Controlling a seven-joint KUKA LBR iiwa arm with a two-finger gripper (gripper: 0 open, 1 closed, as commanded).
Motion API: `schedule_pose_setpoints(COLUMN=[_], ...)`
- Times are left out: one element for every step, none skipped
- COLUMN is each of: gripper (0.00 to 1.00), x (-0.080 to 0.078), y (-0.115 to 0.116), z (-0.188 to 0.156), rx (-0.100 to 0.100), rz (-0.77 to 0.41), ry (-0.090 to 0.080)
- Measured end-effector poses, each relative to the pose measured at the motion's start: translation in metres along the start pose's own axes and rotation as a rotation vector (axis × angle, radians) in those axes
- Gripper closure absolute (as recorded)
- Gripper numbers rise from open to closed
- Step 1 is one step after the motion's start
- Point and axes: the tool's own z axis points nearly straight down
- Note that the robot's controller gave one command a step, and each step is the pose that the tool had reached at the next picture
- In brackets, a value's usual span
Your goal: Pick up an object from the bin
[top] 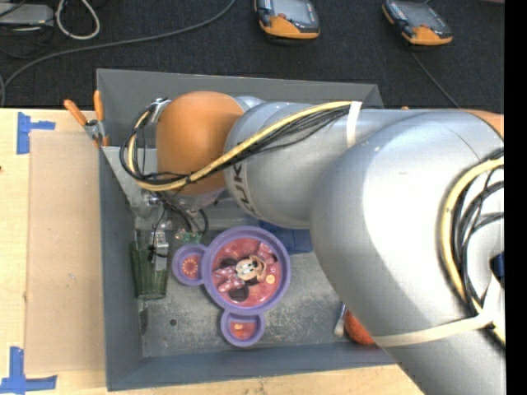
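My gripper (156, 234) hangs low at the bin's left side, under the arm's orange cover. Right below it a dark green see-through thing (149, 273) lies lengthwise along the left wall, its upper end at the gripper's tip. Whether the two touch I cannot tell. Just to the right lies a purple mouse-head plate (247, 270) with two round ears and a cartoon mouse picture in its middle. Its left ear is close to the gripper.
The arm covers the bin's back and right. An orange thing (360, 328) with a white piece beside it peeks out under the arm at the front right. A blue edge (298, 237) shows behind the plate. Bare floor lies along the front wall.
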Motion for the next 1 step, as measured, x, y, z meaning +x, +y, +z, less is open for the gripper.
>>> schedule_pose_setpoints(gripper=[0.00], x=[0.0000], y=[0.0000], z=[0.0000], rx=[0.000], rz=[0.000], ry=[0.000])
